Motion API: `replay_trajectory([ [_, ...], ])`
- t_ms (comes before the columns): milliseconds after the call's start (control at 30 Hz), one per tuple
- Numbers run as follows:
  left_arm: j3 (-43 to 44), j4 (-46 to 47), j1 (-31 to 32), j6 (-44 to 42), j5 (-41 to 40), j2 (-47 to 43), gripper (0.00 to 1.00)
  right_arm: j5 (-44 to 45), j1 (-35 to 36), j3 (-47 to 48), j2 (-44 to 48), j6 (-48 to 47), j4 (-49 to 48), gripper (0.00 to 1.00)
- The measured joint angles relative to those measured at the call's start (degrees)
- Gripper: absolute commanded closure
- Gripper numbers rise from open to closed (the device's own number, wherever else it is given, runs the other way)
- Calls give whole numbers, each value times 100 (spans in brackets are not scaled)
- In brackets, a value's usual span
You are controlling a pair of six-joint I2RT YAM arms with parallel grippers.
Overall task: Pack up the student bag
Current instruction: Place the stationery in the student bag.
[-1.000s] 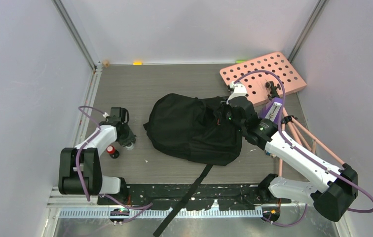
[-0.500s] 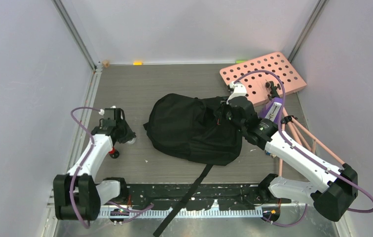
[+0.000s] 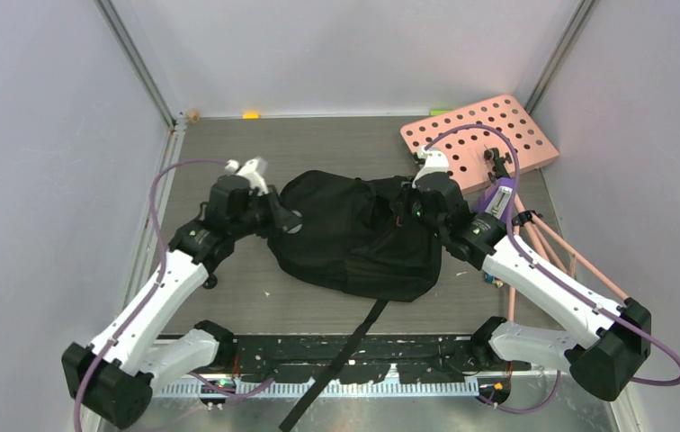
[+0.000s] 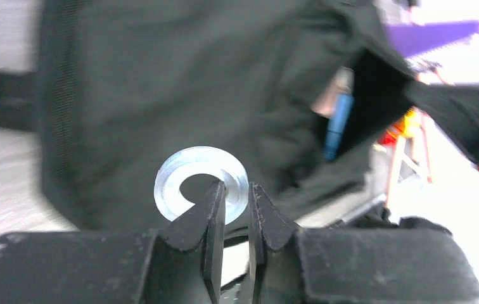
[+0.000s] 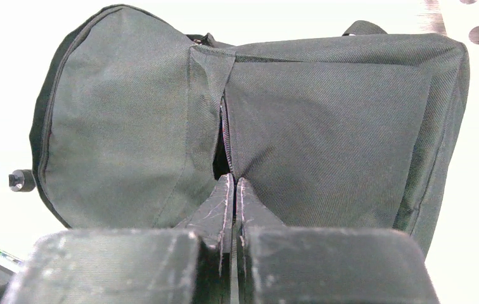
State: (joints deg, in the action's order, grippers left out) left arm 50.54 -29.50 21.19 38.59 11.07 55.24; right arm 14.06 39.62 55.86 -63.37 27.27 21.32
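The student bag is a large black backpack lying in the middle of the table. My left gripper is at its left edge, shut on the rim of a silvery ring and holding it over the bag's fabric. One finger goes through the ring's hole. My right gripper is at the bag's right end, shut on a pinch of bag fabric beside a dark gap in the opening. A blue pen-like thing shows inside the opening.
A pink board with round holes lies at the back right, with a purple item and pink rods beside the right arm. A long black strap runs over the front edge. A small dark object lies under the left arm.
My left arm has swung from the table's left side up and right to the bag's left edge, carrying the ring. The right arm and bag have hardly moved.
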Motion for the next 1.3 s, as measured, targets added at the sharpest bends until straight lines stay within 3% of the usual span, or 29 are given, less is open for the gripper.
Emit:
replay_trajectory([
  [100,535,297,966,74,-76,417,85,7,0,42,-2,0,72,100],
  [200,962,796,1550,166,-87,1084,85,20,2,98,-4,2,114,100],
  [467,1110,1781,2044,422,98,2586,85,39,2,208,-4,2,278,100],
  [967,1602,2846,2583,730,264,3978,87,105,2,315,-44,0,404,100],
  [1133,1620,3150,2798,815,258,4144,74,177,2,361,-44,-22,516,100],
  [1300,1617,3235,2791,835,212,4168,52,249,2,385,-44,-44,562,100],
])
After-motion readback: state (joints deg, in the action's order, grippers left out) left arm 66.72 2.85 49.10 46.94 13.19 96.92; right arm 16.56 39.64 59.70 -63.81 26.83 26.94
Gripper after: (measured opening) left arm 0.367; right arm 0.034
